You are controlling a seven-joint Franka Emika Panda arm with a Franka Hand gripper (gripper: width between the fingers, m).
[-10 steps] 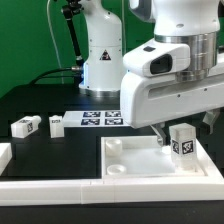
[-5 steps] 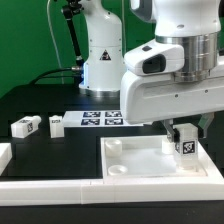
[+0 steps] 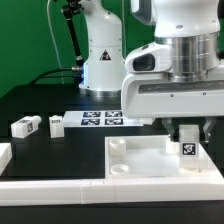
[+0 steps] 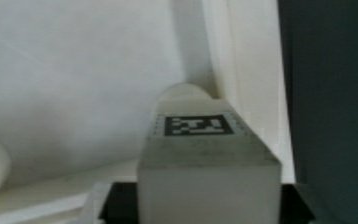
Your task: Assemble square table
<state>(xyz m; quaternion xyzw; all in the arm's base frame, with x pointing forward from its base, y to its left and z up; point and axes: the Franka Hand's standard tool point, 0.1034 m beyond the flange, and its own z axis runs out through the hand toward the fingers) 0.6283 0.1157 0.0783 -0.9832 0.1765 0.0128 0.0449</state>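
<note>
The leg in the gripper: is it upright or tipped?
Upright. In the exterior view, the leg has its long sides vertical, held in the gripper above the tabletop.

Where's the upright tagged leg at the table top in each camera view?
Exterior view: the leg stands upright in the gripper, at the table top corner on the exterior view's right.
Wrist view: the leg fills the centre, tag facing the camera.
Shared landmark: the table top's raised rim beside the leg.
</note>
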